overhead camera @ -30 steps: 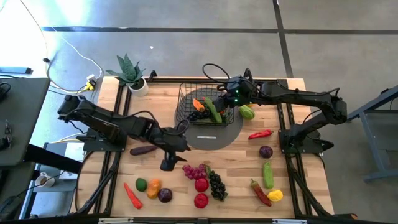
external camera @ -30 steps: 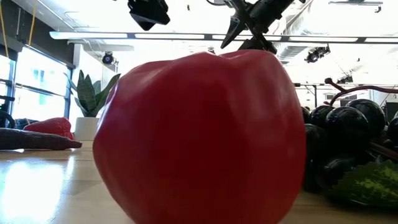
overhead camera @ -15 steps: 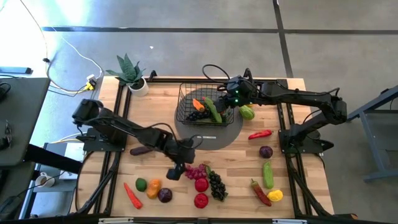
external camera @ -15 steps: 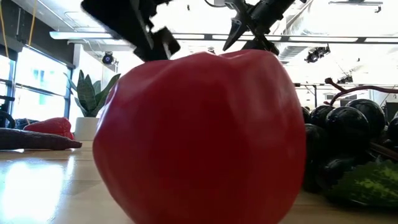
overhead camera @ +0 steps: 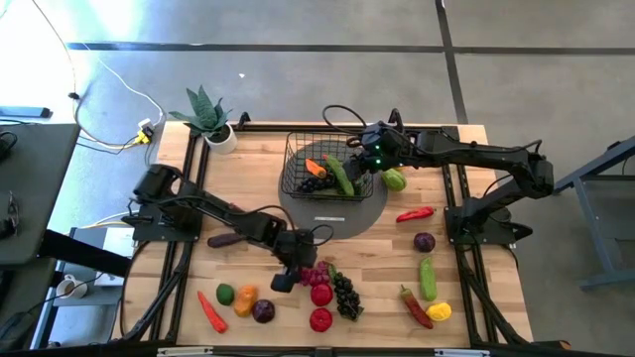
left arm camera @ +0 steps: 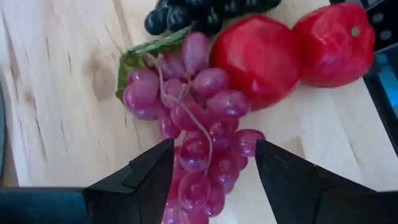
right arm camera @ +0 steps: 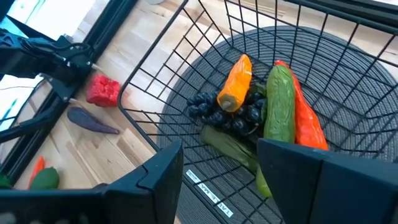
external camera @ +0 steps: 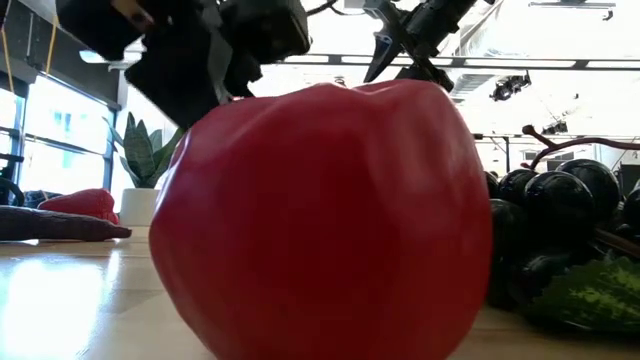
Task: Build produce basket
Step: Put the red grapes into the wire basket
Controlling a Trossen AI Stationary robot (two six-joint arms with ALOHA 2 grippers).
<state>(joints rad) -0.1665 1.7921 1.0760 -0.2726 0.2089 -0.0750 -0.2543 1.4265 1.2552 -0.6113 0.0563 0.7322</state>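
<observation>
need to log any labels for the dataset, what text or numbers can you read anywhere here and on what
Nothing can be read.
Small white label strip on the flat grey round disc, in front of the black wire-grid basket: dark marks, too small to read.
No print shows on the toy fruits and vegetables.

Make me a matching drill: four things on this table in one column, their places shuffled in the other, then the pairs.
Things:
1. pink grapes
2. orange pepper
3. potted plant
4. green cucumber

Places:
A. inside the basket
B. far left corner of the table
C. right side of the table, near the front
D. under the left gripper, between its open jaws

Pairs: 1-D, 2-A, 3-B, 4-C
</observation>
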